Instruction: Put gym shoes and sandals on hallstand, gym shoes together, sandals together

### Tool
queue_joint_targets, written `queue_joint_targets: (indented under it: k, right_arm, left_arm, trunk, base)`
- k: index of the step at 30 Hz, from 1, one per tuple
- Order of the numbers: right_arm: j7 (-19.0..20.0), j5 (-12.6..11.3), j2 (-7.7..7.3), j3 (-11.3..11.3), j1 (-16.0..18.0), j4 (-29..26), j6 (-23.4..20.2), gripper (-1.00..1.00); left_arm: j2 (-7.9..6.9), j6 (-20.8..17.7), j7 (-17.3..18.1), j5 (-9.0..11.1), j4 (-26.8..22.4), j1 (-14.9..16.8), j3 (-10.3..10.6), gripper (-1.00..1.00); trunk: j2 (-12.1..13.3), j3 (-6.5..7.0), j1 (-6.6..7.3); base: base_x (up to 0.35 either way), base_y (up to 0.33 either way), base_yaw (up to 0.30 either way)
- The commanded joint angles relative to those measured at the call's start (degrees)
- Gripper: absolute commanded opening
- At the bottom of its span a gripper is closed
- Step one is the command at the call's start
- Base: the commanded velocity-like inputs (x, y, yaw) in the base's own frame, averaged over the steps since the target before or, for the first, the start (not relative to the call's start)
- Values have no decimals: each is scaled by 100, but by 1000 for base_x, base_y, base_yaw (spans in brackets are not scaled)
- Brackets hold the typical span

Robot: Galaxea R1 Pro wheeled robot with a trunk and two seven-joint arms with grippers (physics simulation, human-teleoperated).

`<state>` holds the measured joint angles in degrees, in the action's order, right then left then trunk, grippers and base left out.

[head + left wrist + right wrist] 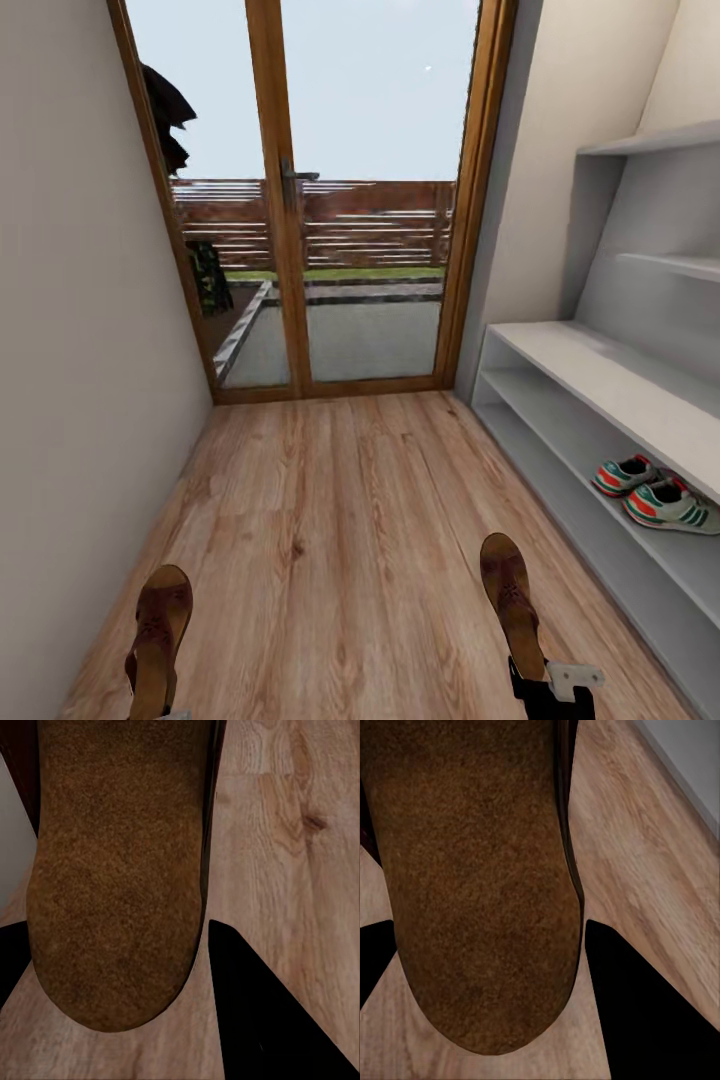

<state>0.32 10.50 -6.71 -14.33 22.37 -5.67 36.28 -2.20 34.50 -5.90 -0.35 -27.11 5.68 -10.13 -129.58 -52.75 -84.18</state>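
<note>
Two dark brown sandals are held above the wood-plank corridor floor, one in each gripper. My left gripper is shut on the left sandal, whose brown sole lies between the black fingers. My right gripper is shut on the right sandal, its sole likewise between dark fingers. The two white-green gym shoes sit side by side in a shelf slot of the grey-white hallstand at the right.
A glass double door in a wooden frame closes the corridor's far end. A plain wall runs along the left. Two staggered wall shelves hang above the hallstand bench.
</note>
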Motion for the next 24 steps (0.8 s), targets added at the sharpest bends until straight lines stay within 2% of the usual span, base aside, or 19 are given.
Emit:
queue_joint_targets:
  k: [1, 9, 24]
  right_arm:
    - [12, 40, 2, -54, 4, 4, 19, -100]
    - [12, 39, 8, -54, 4, 4, 19, -100]
    - [12, 40, 12, -52, 4, 4, 19, -100]
  left_arm:
    - [0, 13, -21, -27, 3, 4, 2, -100]
    - [0, 13, -22, -27, 3, 4, 2, -100]
    - [0, 13, -23, -27, 3, 4, 2, -100]
  trunk:
    - [-2, -5, -2]
    - [-2, -5, -2]
    - [-2, -5, -2]
  base:
    - [339, 103, 0]
    - [339, 103, -33]
    - [329, 129, -257]
